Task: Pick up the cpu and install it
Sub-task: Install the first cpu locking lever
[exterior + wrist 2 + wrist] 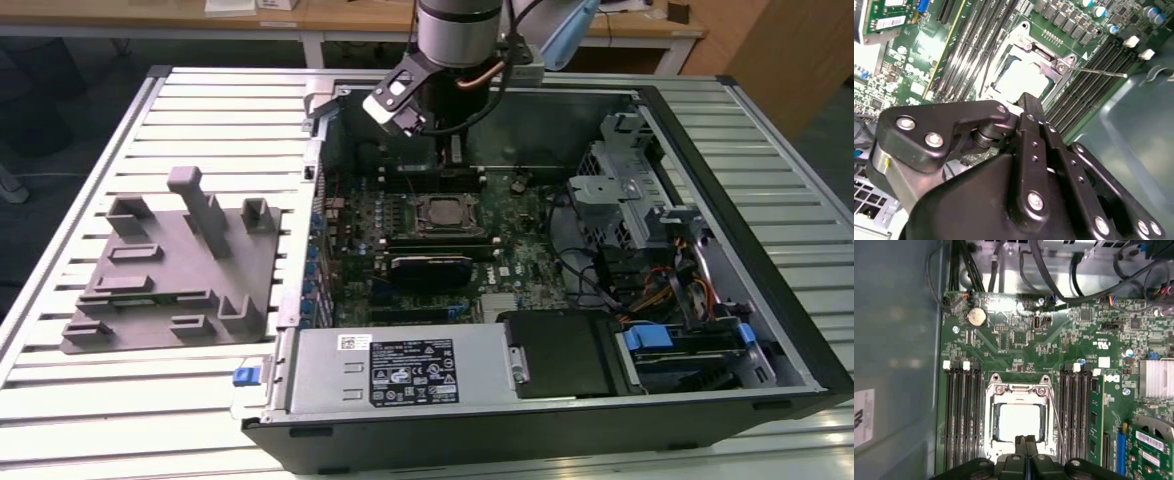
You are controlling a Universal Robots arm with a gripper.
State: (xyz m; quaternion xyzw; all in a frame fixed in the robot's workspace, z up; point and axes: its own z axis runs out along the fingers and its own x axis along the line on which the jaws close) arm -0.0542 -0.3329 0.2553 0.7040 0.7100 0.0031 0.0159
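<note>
Hand (pixel 1026 442) closed, empty, near the cpu (pixel 1018 421), cpu seated in socket frame (pixel 1016 388), white label (pixel 863 416) unreadable

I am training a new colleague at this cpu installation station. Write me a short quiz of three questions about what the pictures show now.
1. True or false: the cpu lies inside the socket frame on the motherboard.
2. The gripper near the cpu is: A) open wide; B) shut, holding nothing; C) shut on a cable.
3. Fill in: the grey fixture stands to the exterior view's ____ of the computer case.
Key: 1 true; 2 B; 3 left.
</note>
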